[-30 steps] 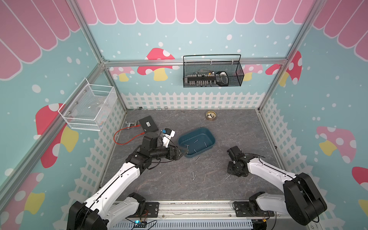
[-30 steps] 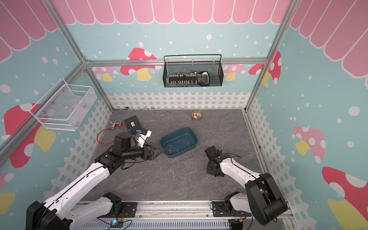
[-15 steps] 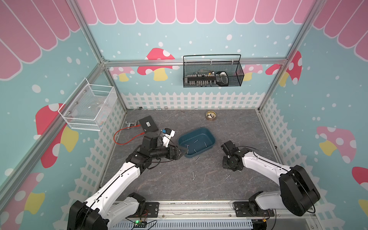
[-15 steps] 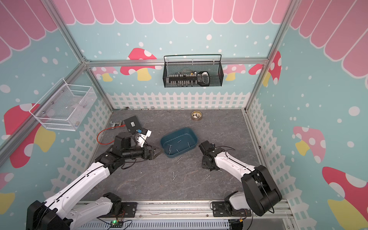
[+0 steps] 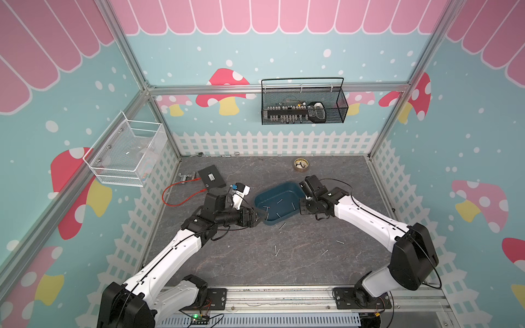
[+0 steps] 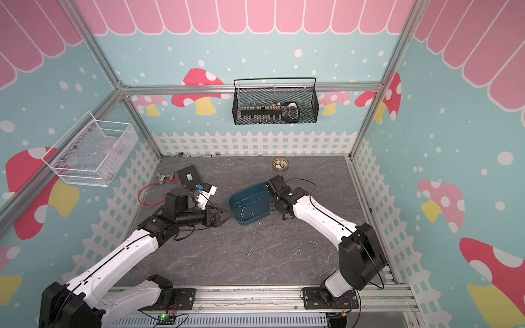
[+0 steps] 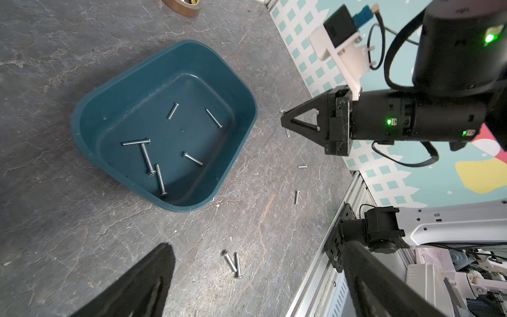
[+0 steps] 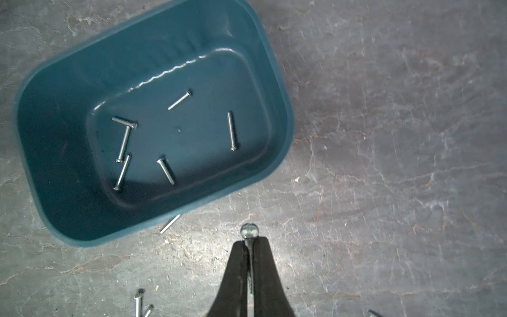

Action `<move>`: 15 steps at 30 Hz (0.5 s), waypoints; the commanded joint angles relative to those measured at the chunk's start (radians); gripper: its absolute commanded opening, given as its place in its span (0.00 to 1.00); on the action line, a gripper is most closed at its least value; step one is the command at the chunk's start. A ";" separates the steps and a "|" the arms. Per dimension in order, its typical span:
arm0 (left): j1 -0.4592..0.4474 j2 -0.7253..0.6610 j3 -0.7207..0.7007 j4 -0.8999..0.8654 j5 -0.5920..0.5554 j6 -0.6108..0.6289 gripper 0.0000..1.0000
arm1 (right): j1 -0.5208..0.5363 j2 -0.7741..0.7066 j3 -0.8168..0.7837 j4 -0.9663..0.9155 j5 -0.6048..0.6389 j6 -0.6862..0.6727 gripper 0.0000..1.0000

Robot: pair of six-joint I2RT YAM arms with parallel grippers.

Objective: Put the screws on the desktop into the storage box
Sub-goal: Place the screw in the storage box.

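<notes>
— Where's the right claw [image 8: 250, 243]?
— I have it pinching a screw [image 8: 249, 231], just outside the box [image 8: 55, 142]. The left claw [image 5: 258, 218] is spread wide at the box's other end.
— And the rest?
— Six screws [image 8: 231, 131] lie in the box, and several are loose on the surface [image 5: 312, 272].

Shiny metal screws [image 8: 231, 131] lie in the glossy, smooth plastic storage box [image 8: 55, 96] on the matt, stone-veined desktop [image 8: 384, 137].
</notes>
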 commanded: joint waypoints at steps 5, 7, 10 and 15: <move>0.005 -0.008 -0.019 0.027 -0.024 0.005 0.99 | 0.007 0.169 0.184 0.025 -0.002 -0.132 0.01; 0.005 -0.007 -0.019 0.027 -0.031 0.004 0.99 | 0.007 0.212 0.224 0.034 -0.006 -0.150 0.01; 0.006 -0.007 -0.020 0.027 -0.038 0.006 0.99 | 0.006 0.272 0.287 0.036 -0.003 -0.174 0.01; 0.005 -0.010 -0.019 0.028 -0.044 0.006 0.99 | 0.007 0.319 0.344 0.036 -0.002 -0.194 0.11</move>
